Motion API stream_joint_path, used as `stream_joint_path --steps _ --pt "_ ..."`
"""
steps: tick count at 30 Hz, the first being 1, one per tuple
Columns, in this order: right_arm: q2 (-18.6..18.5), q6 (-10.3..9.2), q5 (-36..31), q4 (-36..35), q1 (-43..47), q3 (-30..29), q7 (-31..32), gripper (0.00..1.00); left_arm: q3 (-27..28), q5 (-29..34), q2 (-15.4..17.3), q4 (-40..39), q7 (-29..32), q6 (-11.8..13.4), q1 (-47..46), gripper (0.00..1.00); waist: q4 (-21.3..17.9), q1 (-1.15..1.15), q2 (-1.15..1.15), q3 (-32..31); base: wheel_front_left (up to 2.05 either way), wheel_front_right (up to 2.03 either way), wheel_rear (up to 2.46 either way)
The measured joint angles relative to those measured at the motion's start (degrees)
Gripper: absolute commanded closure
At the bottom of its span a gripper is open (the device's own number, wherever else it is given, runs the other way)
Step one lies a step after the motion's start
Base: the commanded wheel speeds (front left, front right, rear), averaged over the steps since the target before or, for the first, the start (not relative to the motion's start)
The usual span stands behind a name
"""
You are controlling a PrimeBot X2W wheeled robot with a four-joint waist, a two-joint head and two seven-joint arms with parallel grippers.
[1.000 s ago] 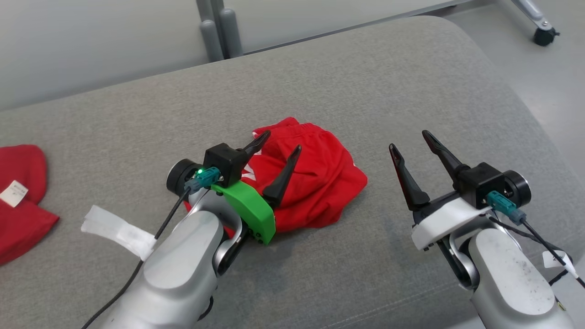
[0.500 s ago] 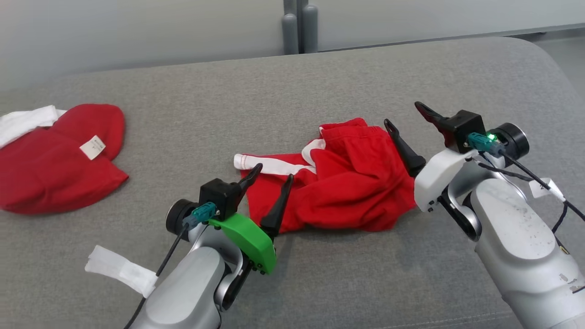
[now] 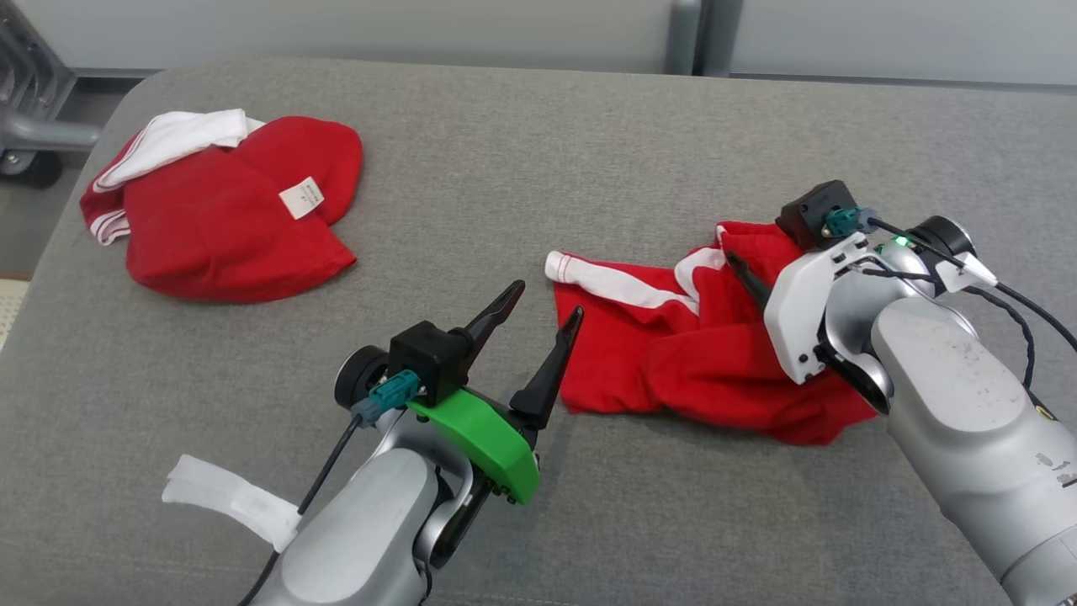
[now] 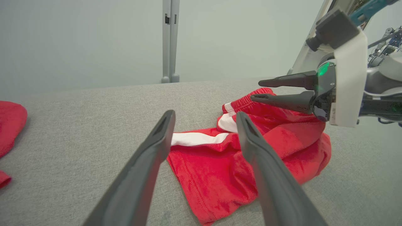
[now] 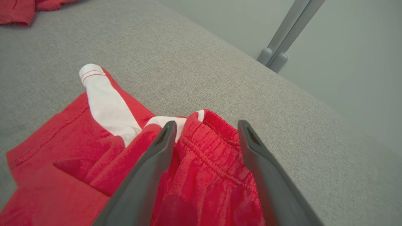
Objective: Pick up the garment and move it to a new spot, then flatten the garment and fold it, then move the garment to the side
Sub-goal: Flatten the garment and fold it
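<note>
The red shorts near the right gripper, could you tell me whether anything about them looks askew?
Yes: the shorts lie crumpled on the cushion, white stripe twisted sideways, waistband bunched up. No damage shows.

On the cushion (image 3: 505, 168), the garment (image 3: 673, 370) lies right (under the right gripper (image 5: 206, 125)), another garment (image 3: 219, 227) far left.

The place reads as a robotics lab or test room rather than a home. A broad pad covered in grey fabric (image 3: 538, 126) is used as a workbench. Plain pale partition panels (image 4: 78, 40), joined by a grey post (image 4: 170, 40), are set up behind it. A wheeled metal frame (image 3: 38, 135) is seen at one corner.
</note>
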Motion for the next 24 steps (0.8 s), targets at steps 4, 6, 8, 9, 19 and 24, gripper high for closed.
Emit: stream_joint_path --steps 4,6,8,9,19,24 --pt "-0.2 0.00 2.4 2.7 -1.2 3.4 4.7 0.00 1.1 0.0 0.0 -0.6 0.0 0.3 0.3 0.00 2.7 0.00 0.00 1.1 0.00 0.00 0.00" --pt "-0.1 0.00 3.2 4.0 -2.0 4.4 6.8 0.00 2.2 0.0 0.0 -0.7 0.0 0.6 0.4 0.00 3.6 0.00 0.00 1.6 0.00 0.00 0.00" --pt "0.0 0.00 4.2 4.9 -2.6 5.2 8.8 0.00 3.1 0.2 0.1 -0.7 0.0 0.9 0.9 0.00 3.9 0.00 0.00 2.1 0.00 0.00 0.00" --pt "0.0 0.00 4.9 5.3 -2.9 5.8 9.8 0.00 3.4 0.4 0.1 -0.8 0.0 0.9 1.3 0.00 4.0 0.00 0.00 2.3 0.00 0.00 0.00" --pt "-0.6 0.00 9.1 1.2 -4.7 11.7 9.6 1.00 5.4 1.6 0.3 -1.2 0.0 0.9 2.9 0.00 0.6 0.00 0.00 1.6 0.00 0.00 0.00" --pt "-1.7 0.00 11.1 -3.1 -4.9 9.4 2.3 1.00 6.9 1.9 0.8 -1.5 0.0 1.4 4.4 0.00 -2.2 0.00 0.00 0.8 0.00 0.00 0.00"
